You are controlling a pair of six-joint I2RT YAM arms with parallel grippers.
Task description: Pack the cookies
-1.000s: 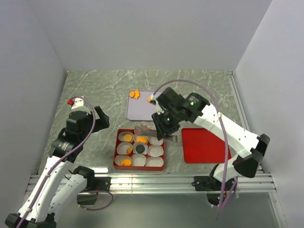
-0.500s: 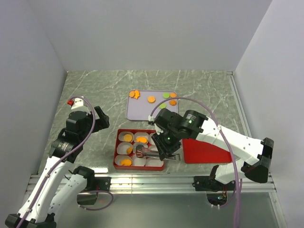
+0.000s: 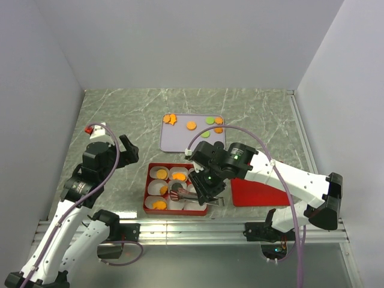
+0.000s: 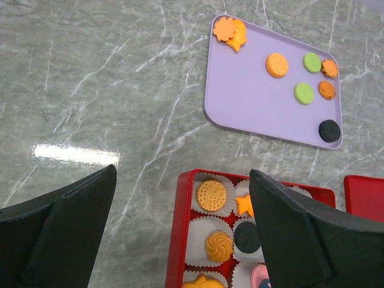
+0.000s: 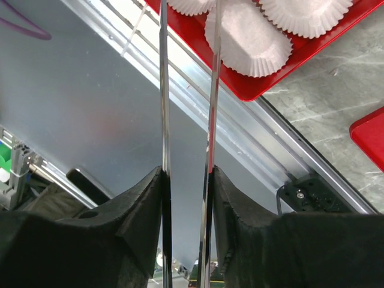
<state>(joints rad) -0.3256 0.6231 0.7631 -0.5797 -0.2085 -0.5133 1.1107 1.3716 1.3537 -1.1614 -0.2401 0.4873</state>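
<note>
Packing step, red compartment box (image 3: 146, 192).
Right claw (image 3: 207, 183) grips thin metal tongs (image 3: 185, 194) over the box; left claw (image 4: 180, 174) released. Advised: lower tips squarely into one white paper cup (image 5: 240, 36).

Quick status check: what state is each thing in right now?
Left gripper: jaws open, empty.
Right gripper: jaws partly open, holding tongs.
Tongs: tips over the red box.
Red box: lid off, partly filled.
Lid: flat on table beside box.
Purple tray: eight cookies on it.
</note>
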